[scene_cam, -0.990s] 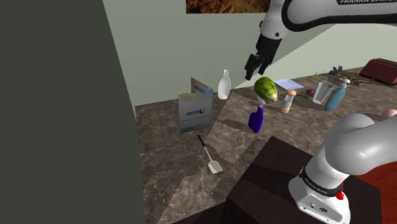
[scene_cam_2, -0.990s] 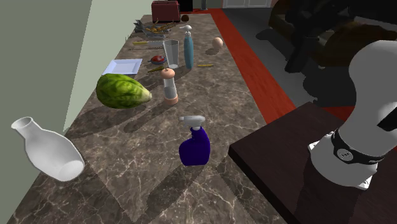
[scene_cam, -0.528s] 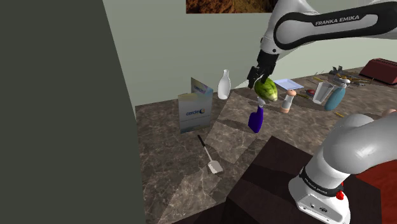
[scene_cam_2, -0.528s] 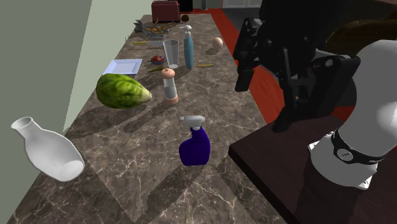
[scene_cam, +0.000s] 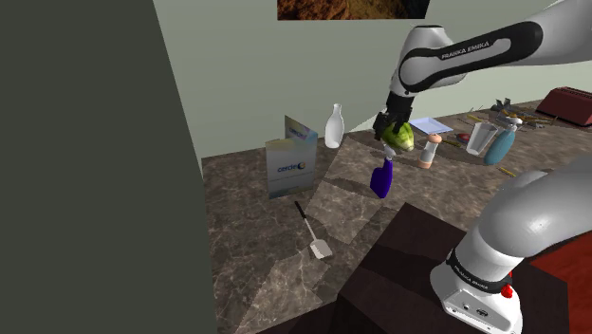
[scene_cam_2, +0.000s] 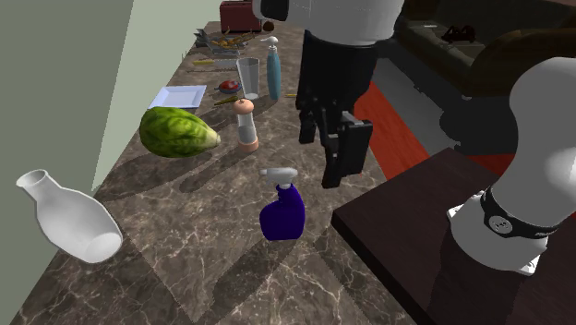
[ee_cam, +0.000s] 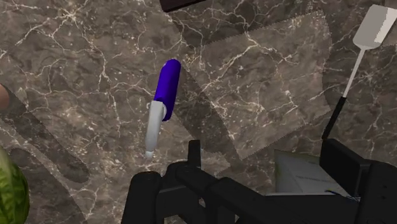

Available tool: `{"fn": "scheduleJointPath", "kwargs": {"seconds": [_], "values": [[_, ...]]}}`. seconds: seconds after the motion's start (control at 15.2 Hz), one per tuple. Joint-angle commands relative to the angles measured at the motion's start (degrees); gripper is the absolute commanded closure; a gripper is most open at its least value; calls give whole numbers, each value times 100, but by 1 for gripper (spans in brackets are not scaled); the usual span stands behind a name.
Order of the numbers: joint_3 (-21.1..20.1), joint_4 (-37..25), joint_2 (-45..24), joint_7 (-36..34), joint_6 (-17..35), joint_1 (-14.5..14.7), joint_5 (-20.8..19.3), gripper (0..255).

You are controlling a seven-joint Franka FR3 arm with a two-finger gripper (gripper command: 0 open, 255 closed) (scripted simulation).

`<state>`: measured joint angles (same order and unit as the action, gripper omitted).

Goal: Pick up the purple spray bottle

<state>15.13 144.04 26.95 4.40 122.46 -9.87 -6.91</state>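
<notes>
Nearest in the second exterior view, a white vase (scene_cam_2: 69, 223) sits on the dark marbled bench (scene_cam_2: 185, 277). Past it the purple spray bottle (scene_cam_2: 282, 214) stands upright, pale trigger head on top. The claw (scene_cam_2: 338, 166) hangs above it and on the near side, not touching, its fingers seemingly apart. Farther back sit a green vegetable (scene_cam_2: 177, 132) and a grinder (scene_cam_2: 246, 125).

Green vegetable (ee_cam: 9, 191) half off-frame (wrist view)
</notes>
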Motion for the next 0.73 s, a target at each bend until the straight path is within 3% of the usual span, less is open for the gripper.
{"fn": "scheduleJointPath", "kwargs": {"seconds": [0.0,0.46,0.66], "values": [[184,20,-269,133,250,-87,-37,0],[812,-146,-1440,675,1078,-296,87,0],[902,-118,-1707,791,1343,-307,177,0]]}}
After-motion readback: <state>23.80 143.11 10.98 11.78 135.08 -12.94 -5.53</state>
